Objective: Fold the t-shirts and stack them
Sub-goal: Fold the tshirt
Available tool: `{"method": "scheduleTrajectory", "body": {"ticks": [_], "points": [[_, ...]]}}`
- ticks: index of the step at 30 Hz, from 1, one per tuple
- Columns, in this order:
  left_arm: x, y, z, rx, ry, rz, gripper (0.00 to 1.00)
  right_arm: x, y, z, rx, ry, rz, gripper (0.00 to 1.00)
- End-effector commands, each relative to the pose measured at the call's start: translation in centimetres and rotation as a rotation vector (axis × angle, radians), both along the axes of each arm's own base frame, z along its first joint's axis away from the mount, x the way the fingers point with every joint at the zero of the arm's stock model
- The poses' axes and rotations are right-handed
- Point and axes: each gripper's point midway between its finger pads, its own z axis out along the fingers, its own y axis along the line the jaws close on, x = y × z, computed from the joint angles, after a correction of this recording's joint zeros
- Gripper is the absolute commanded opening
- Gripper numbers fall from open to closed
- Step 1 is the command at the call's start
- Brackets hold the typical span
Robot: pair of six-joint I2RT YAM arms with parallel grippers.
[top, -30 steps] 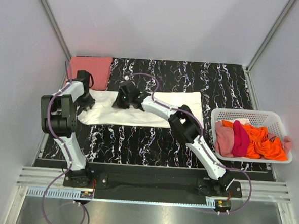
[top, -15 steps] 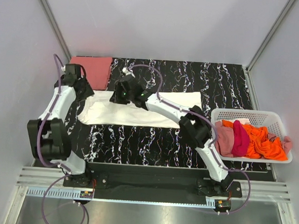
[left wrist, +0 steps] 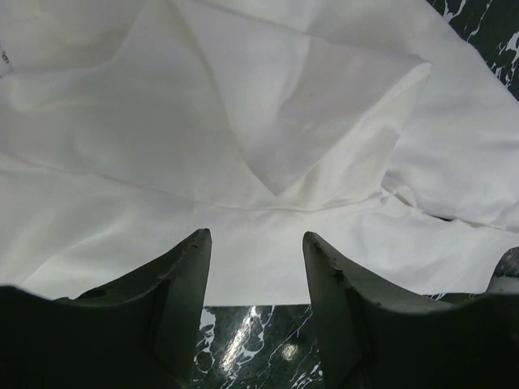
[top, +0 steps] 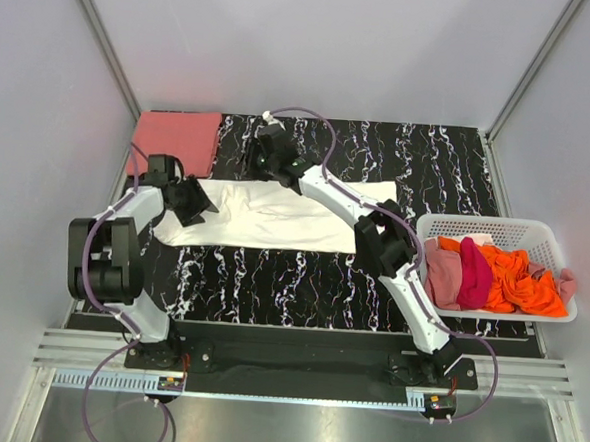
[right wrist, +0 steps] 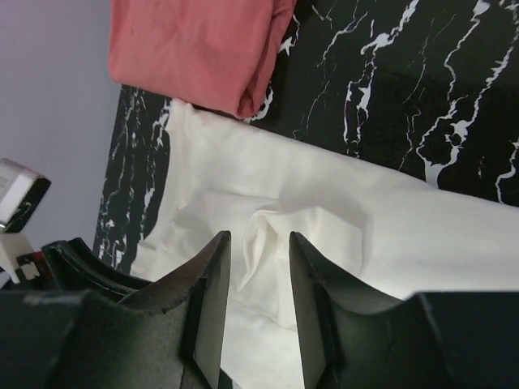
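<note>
A cream-white t-shirt (top: 305, 217) lies folded into a long band across the middle of the black marbled table. A folded salmon-pink t-shirt (top: 177, 139) lies at the back left corner; it also shows in the right wrist view (right wrist: 195, 44). My left gripper (top: 193, 202) is open and empty, low over the white shirt's left end (left wrist: 243, 162), about midway between its near and back edges. My right gripper (top: 267, 159) is open and empty, raised over the shirt's back edge, above a puckered fold (right wrist: 280, 235).
A white slatted basket (top: 475, 224) stands at the right edge, holding an orange t-shirt (top: 520, 277), a magenta one (top: 475, 272) and a dusty pink one (top: 442, 275). Grey walls close in the back and sides.
My right gripper has lifted off the white shirt and drawn back toward the far edge. My left gripper swung out toward the salmon shirt, then returned to the shirt's left end.
</note>
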Motion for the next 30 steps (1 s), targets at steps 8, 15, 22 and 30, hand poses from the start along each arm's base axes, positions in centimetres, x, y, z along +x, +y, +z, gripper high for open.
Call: {"method": "scheduleTrajectory", "body": {"ticks": [8, 15, 22, 30], "points": [[4.1, 0.2, 0.2, -0.017, -0.072, 0.045, 0.55, 1.1, 0.3, -3.5, -0.052, -0.056, 0.193, 0.40], [5.2, 0.0, 0.2, -0.033, -0.083, 0.058, 0.54, 1.4, 0.0, -4.0, -0.063, -0.083, 0.234, 0.41], [5.2, 0.1, -0.7, -0.028, -0.059, 0.073, 0.50, 1.0, 0.2, -5.8, -0.061, -0.055, 0.266, 0.41], [6.1, 0.3, -0.7, -0.026, -0.067, 0.078, 0.40, 0.9, 0.3, -6.6, -0.048, -0.048, 0.302, 0.41]]}}
